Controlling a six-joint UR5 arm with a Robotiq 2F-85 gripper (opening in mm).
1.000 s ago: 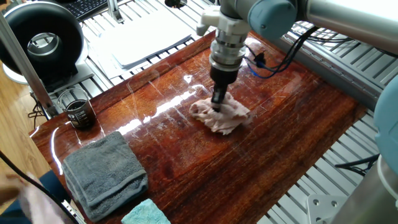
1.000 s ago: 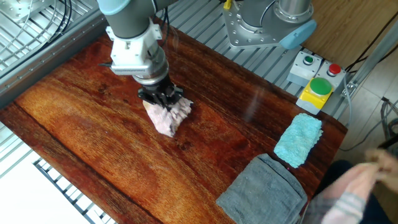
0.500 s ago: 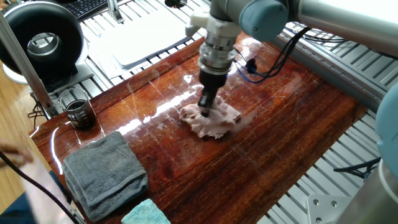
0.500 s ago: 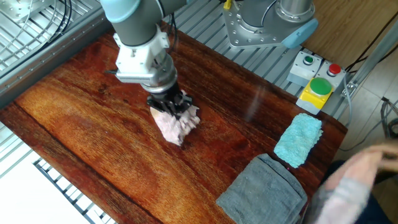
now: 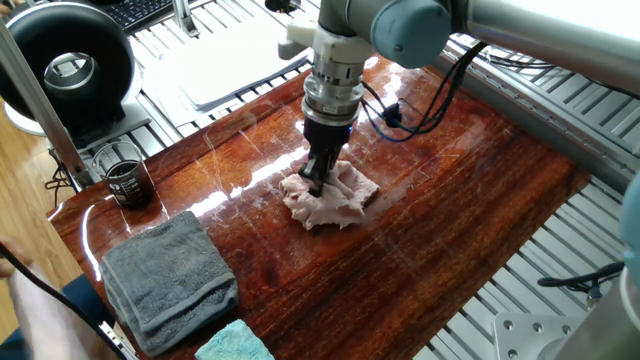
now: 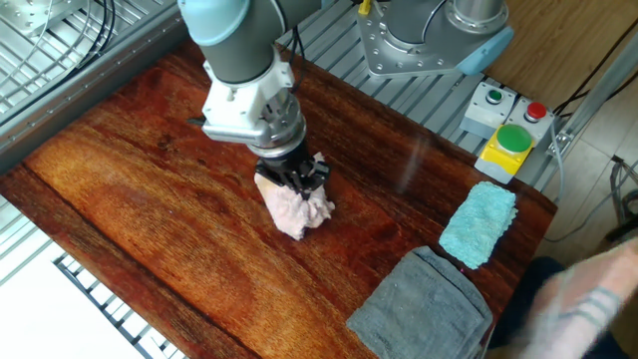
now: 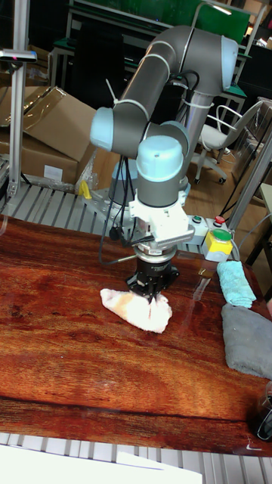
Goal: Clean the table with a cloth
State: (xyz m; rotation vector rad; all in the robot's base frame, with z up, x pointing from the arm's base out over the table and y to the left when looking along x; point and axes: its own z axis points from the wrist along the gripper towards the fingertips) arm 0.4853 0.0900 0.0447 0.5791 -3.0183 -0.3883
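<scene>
The pale pinkish-beige cloth (image 5: 330, 198) lies crumpled on the glossy reddish-brown table (image 5: 460, 220), near its middle. My gripper (image 5: 316, 183) points down at a slight tilt and is shut on the cloth, pressing it against the wood. Seen from the other side, the cloth (image 6: 296, 208) spreads out below the gripper (image 6: 301, 183) on the table (image 6: 130, 199). The tall view shows the cloth (image 7: 134, 308) trailing to the left of the gripper (image 7: 153, 300) on the table (image 7: 68, 355). The fingertips are buried in the folds.
A folded grey towel (image 5: 168, 280) and a light-blue cloth (image 5: 235, 343) lie at one table corner, also grey towel (image 6: 419, 309) and blue cloth (image 6: 478, 222). A small dark cup (image 5: 127, 182) stands at the edge. A button box (image 6: 508, 135) sits beyond the table. A blurred person (image 6: 578, 304) is at that end.
My gripper has dragged the cloth across the table toward the towel end, leftward in one fixed view and rightward in the other. The person at the edge has shifted.
</scene>
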